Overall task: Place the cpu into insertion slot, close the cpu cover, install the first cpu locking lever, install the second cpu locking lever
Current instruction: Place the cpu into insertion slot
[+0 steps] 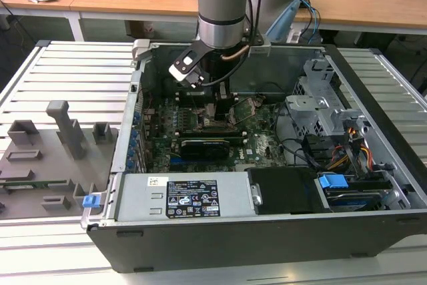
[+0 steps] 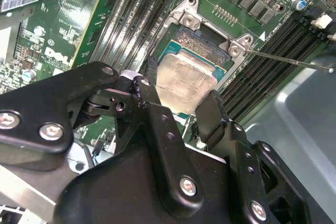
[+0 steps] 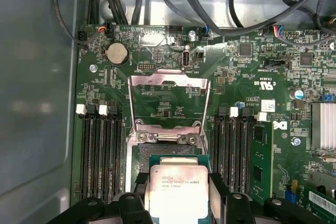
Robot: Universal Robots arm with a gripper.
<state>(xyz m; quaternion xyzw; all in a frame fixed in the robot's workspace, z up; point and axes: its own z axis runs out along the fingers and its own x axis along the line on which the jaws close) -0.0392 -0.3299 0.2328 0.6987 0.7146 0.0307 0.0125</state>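
My gripper [image 2: 179, 83] is shut on the cpu [image 2: 186, 80], a flat silver-beige square with one black finger [image 2: 210, 111] on each of two opposite edges. The cpu [image 3: 176, 195] hangs over the near part of the insertion slot [image 3: 163, 153], whose dark pin field still shows beyond it. I cannot tell whether the chip touches the socket. The cpu cover [image 3: 168, 78], a thin silver frame, is swung open and lies back on the board past the socket. A thin locking lever [image 2: 289, 60] sticks out free beside the socket. In the exterior view the gripper [image 1: 215, 103] reaches down inside the computer case.
The open computer case [image 1: 233, 231] lies on a slatted metal table. Memory slots [image 3: 100, 150] flank the socket on both sides. A black graphics card [image 1: 207, 146] lies nearer the front, a drive cage [image 1: 320, 105] with cables on the exterior view's right, and a grey fixture board [image 1: 47, 158] outside on its left.
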